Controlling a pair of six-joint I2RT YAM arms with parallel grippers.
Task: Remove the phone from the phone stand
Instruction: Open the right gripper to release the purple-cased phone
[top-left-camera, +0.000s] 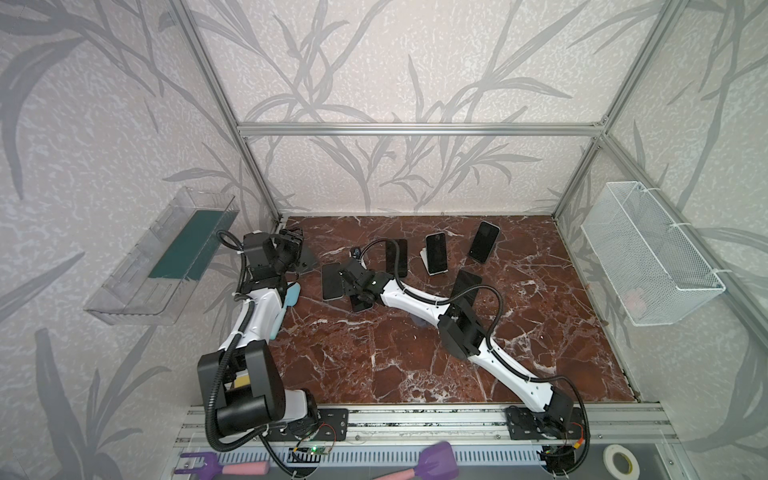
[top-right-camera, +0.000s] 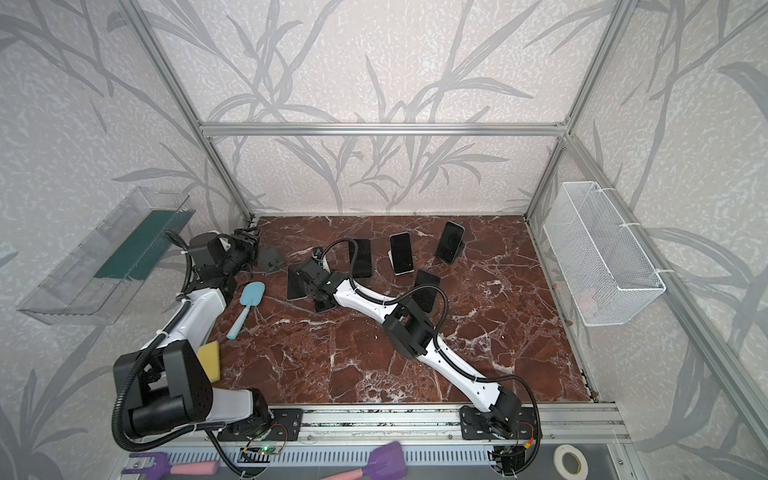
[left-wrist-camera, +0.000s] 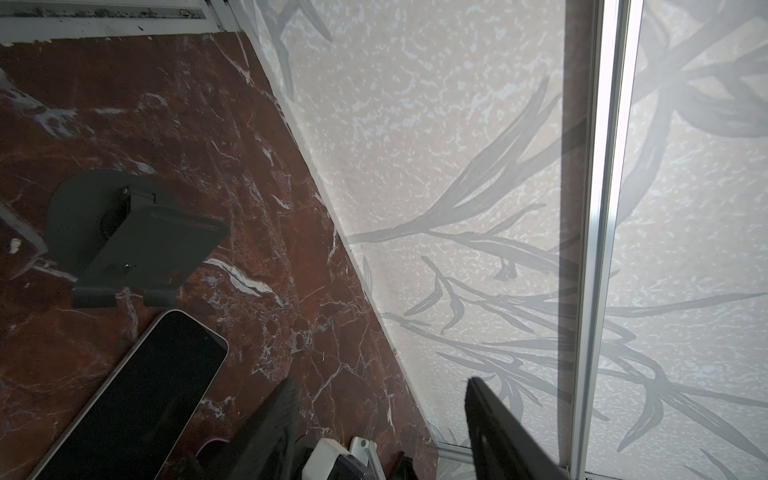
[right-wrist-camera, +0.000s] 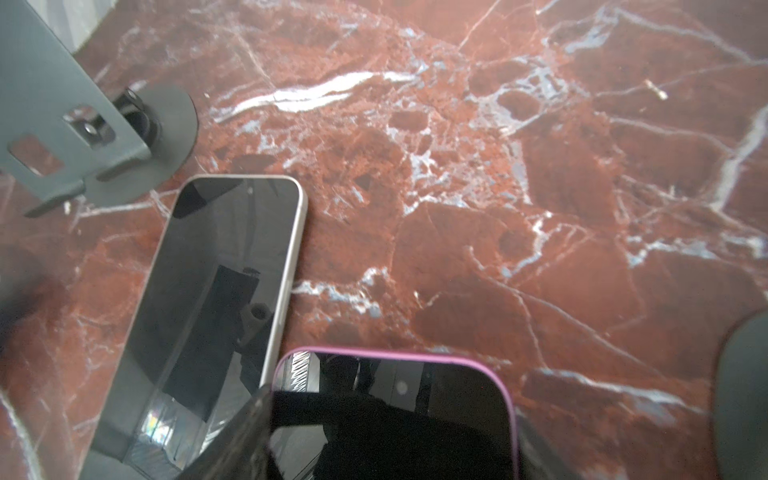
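A pink-cased phone (right-wrist-camera: 415, 415) lies low between the jaws of my right gripper (top-left-camera: 347, 280), screen up, its corner over the edge of a beige-edged phone (right-wrist-camera: 224, 282) that rests flat on the marble. One finger (right-wrist-camera: 249, 428) sits against the pink case's side. The other finger is hidden, so the grip does not show. An empty grey phone stand (right-wrist-camera: 54, 124) stands just beyond both phones and appears in both top views (top-left-camera: 305, 259). My left gripper (left-wrist-camera: 378, 382) hangs open and empty by the back left corner.
Further right, several more phones lean on stands: one on a white stand (top-left-camera: 436, 253), one at the back (top-left-camera: 484, 241), one behind my right arm (top-left-camera: 465, 286). A light blue spatula (top-right-camera: 249, 303) and a yellow sponge (top-right-camera: 210, 359) lie by my left arm. A wire basket (top-left-camera: 652, 257) hangs on the right wall.
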